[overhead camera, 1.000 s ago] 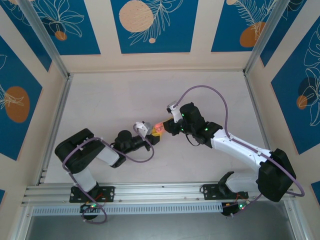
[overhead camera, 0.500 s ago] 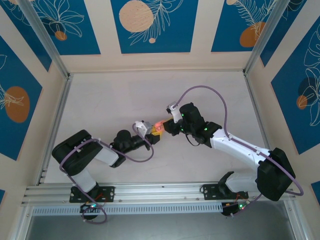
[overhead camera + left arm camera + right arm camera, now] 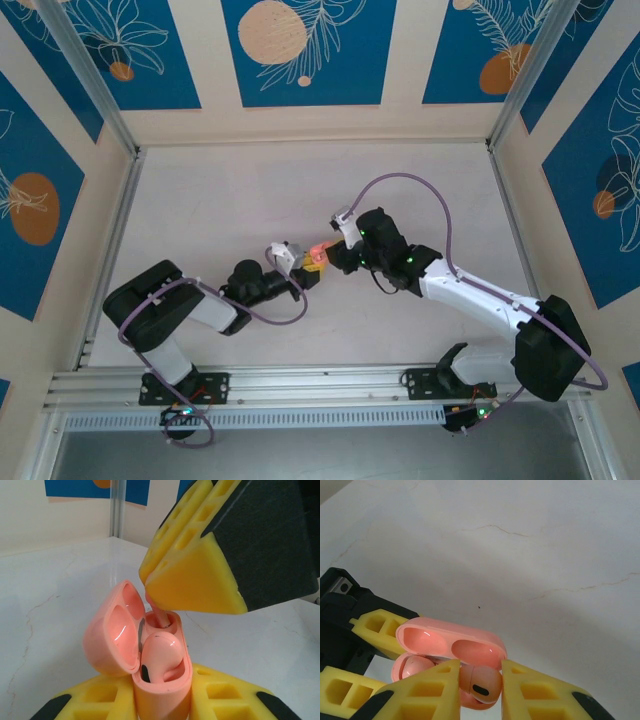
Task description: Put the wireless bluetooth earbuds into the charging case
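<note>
Place: a robot test cell, I'd say a lab.
Evidence: aluminium rails (image 3: 300, 385), printed wall panels (image 3: 300, 50) boxing my white desk (image 3: 230, 190).

The glossy salmon-pink case (image 3: 161, 695) stands upright about mid-worktop, clamped in the left claw (image 3: 161, 707), with its lid (image 3: 112, 635) hinged open to one side. One pink earbud (image 3: 160, 652) sits seated in the nearer socket. The second earbud (image 3: 479, 684), pinched in the right claw (image 3: 480, 692), has its stem entering the other socket.
</note>
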